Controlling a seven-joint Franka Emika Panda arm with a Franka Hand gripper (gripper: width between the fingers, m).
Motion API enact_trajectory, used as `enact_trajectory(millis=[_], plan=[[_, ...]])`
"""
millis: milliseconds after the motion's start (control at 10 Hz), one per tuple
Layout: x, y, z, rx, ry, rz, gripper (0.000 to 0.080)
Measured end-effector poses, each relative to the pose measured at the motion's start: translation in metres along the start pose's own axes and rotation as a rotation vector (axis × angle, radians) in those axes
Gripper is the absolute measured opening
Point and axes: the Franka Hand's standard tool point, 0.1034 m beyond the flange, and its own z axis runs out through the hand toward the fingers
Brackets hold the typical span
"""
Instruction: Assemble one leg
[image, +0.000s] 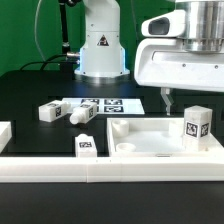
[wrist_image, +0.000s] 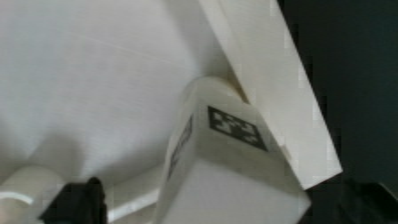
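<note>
One leg (image: 197, 125), a white block with marker tags, stands upright in the corner of the white tabletop (image: 150, 150) on the exterior view's right. My gripper (image: 188, 100) hangs just above it, open, with one dark finger (image: 167, 101) showing beside the leg and apart from it. In the wrist view the same leg (wrist_image: 231, 135) lies between the jaws of my gripper (wrist_image: 214, 205), with a gap to the dark finger (wrist_image: 80, 200). The tabletop's rim (wrist_image: 267, 70) runs past the leg.
Two loose legs (image: 52, 110) (image: 82, 116) lie on the black table at the exterior view's left, and a third (image: 87, 146) lies by the tabletop. The marker board (image: 100, 104) lies behind them. A white rail (image: 110, 168) runs along the front. The robot base (image: 100, 45) stands at the back.
</note>
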Motion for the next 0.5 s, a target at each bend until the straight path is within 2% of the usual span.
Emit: enact_trajectory(millis=[100,500], plan=[[0.0000,0.0000,0.0000,0.000,0.000,-0.028,0.0649],[-0.0007,-0.0024,-0.0002,-0.022,0.013,-0.459,0.0649]])
